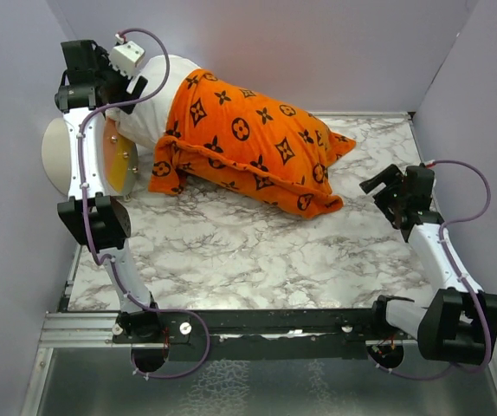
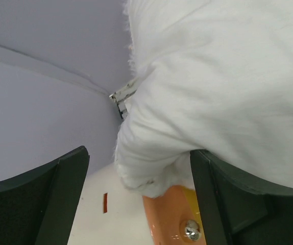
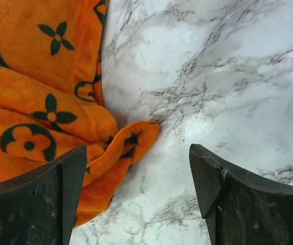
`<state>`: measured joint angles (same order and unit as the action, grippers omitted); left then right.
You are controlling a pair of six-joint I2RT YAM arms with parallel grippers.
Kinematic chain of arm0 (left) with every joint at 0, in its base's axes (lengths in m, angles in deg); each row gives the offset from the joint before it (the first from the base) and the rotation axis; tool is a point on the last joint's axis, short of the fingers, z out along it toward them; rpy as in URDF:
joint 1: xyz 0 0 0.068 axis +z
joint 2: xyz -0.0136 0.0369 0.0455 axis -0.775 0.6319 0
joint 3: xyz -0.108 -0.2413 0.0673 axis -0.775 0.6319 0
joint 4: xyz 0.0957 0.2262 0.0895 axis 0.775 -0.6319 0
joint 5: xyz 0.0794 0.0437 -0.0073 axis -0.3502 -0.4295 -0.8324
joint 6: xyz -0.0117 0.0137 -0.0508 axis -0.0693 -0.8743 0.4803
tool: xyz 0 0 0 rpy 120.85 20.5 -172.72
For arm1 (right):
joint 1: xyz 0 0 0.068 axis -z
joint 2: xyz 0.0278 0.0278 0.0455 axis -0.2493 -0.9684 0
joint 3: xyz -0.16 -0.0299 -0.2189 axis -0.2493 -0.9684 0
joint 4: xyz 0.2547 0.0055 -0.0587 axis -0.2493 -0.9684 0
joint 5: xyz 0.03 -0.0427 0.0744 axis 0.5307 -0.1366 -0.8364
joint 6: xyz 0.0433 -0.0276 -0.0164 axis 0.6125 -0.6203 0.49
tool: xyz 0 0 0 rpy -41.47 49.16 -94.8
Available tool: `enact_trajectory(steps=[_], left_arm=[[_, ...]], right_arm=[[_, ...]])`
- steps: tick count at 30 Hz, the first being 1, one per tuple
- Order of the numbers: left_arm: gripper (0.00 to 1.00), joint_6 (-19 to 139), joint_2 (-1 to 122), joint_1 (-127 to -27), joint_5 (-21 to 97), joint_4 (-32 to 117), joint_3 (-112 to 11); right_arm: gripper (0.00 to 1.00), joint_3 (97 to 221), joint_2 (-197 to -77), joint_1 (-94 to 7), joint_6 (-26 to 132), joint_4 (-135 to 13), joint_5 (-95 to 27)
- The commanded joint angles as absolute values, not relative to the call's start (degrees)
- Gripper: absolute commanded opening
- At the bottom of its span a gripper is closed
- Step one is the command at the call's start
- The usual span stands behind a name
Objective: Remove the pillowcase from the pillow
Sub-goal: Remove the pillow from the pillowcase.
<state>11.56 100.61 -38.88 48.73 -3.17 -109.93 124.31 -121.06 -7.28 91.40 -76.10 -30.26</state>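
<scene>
The orange pillowcase [image 1: 248,143] with black flower and star motifs lies across the back of the table and covers most of the pillow. The white pillow [image 1: 153,108] sticks out of its left end. My left gripper [image 1: 132,82] is at that bare end, open. In the left wrist view the pillow [image 2: 223,76] fills the upper right, and its corner hangs between the wide-apart fingers [image 2: 59,204]. My right gripper [image 1: 383,195] is open and empty over the table, just right of the pillowcase's right end. In the right wrist view a pillowcase corner [image 3: 44,102] lies by the left finger.
A cream cylinder with an orange face [image 1: 84,160] lies at the left wall under my left arm, and it shows below the pillow in the left wrist view [image 2: 172,219]. The marble tabletop [image 1: 257,251] is boxed in by grey walls at the back and sides.
</scene>
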Motion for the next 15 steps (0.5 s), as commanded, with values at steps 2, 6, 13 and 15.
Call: enact_trajectory(steps=[2,6,13,15], left_arm=[[0.92,12.82,97.72,-41.08,53.27,-7.77,-114.37],[0.92,14.37,97.22,-41.8,51.52,-6.48,-114.17],[0.92,17.25,99.7,-46.51,44.32,-3.17,-112.13],[0.93,16.61,101.37,-48.27,41.82,-3.04,-112.12]], right_arm=[[0.85,126.05,-123.14,-7.23,84.94,-64.72,-31.47],[0.86,134.73,-137.17,-9.38,86.53,-60.21,-41.54],[0.86,153.33,-151.9,-16.01,84.33,-64.98,-38.63],[0.86,156.71,-154.7,-16.0,84.02,-66.23,-37.09]])
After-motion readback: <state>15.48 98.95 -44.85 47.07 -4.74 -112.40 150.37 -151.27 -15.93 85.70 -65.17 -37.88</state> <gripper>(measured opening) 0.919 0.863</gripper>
